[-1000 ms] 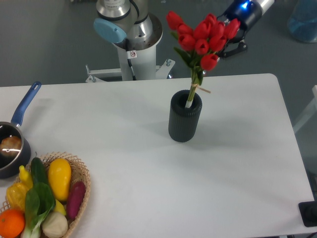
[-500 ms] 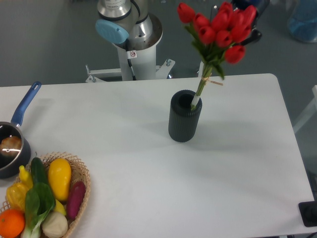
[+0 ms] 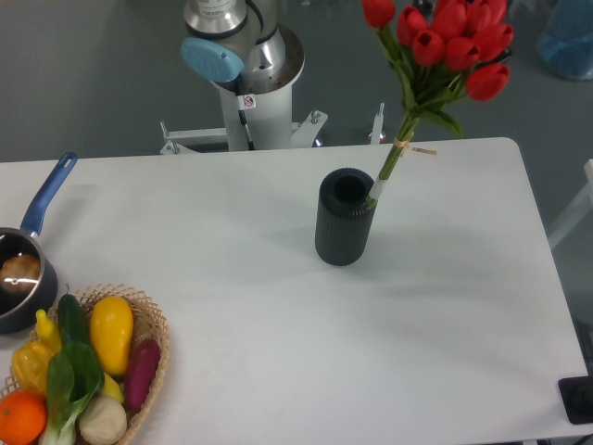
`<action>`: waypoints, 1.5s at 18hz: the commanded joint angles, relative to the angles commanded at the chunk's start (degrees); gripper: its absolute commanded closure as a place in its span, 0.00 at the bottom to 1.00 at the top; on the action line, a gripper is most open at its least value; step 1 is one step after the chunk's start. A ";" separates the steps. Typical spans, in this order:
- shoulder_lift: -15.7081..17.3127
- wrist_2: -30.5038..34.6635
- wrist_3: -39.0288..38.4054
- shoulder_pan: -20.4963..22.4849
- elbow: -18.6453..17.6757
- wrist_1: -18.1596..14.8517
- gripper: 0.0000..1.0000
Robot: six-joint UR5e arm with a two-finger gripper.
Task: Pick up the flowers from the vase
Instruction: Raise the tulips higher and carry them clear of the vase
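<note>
The red flowers point(image 3: 445, 42), tied with green stems, lean to the right above the ribbed dark vase point(image 3: 345, 218), only the stem tips at its mouth, and my claw is mostly hidden behind the blooms.

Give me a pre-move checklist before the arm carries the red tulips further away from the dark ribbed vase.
1. Stems out of the mouth: ok. The bunch of red tulips with green stems has its stem tips at the rim of the dark grey ribbed cylindrical vase, no longer deep inside.
2. Vase upright: ok.
3. Grip on the flowers: ok; the gripper, mostly hidden behind the blooms, holds the bunch up.
4. Bunch tied together: ok, the tie shows on the stems.
5. Clear of neighbours: ok. The blue-handled saucepan and the woven basket of vegetables sit far to the left.
</note>
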 joint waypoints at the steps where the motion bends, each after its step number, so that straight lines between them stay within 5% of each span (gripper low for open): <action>1: -0.35 -0.61 -0.36 0.09 0.17 0.17 0.66; 10: -4.92 -1.15 -1.94 -1.58 3.69 3.78 0.66; 27: -6.07 2.02 -1.94 -4.48 3.78 7.82 0.66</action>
